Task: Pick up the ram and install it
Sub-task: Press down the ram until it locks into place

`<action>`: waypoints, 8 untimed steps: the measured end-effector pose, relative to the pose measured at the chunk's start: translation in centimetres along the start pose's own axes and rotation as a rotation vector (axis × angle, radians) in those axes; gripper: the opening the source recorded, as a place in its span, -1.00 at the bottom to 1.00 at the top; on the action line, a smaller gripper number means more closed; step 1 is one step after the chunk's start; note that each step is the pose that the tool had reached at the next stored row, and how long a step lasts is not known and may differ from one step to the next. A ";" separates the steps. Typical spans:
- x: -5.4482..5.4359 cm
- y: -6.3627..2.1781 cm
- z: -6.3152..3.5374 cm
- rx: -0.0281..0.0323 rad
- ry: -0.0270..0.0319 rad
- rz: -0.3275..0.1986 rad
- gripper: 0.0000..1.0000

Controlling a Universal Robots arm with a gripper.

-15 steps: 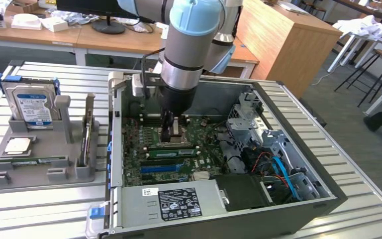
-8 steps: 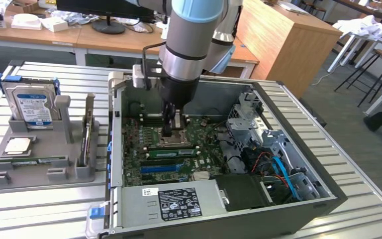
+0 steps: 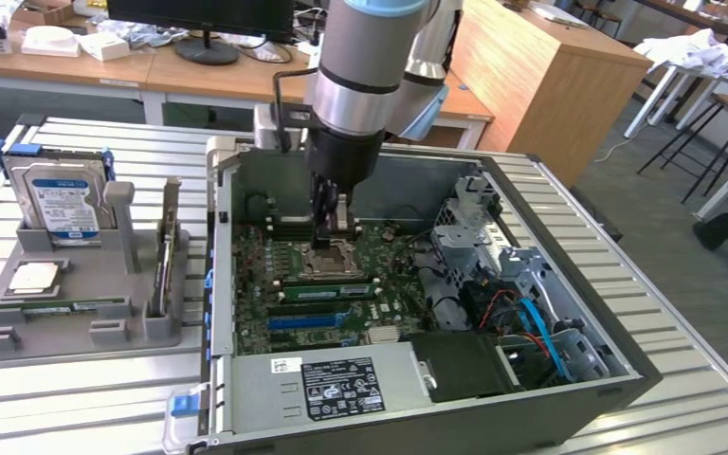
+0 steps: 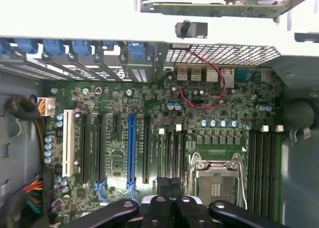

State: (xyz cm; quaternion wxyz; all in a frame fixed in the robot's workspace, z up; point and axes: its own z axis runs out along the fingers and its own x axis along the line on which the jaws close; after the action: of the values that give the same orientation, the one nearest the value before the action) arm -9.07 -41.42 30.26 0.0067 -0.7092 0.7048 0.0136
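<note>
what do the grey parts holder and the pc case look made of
Parts holder: probably plastic, matte uniform grey with chunky moulded-looking slots. PC case: likely sheet metal, thin folded dark-grey walls, with perforated bare-metal brackets inside.

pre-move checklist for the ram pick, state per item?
1. Ram lying in the gray tray: ok.
2. Fingers empty: ok; gripper is shut with nothing between them.
3. Gripper positioned over the ram: not ok; it is inside the computer case, above the CPU socket.
4. Memory slots free of sticks: not ok; one already holds a stick.
5. Slot latches open: cannot tell.
</note>
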 end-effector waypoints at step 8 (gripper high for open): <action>0.0 0.01 -1.74 0.0000 0.0009 0.000 -0.80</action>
State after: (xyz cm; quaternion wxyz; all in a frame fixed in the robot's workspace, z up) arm -9.06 -41.42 32.00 0.0064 -0.7092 0.7048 0.0133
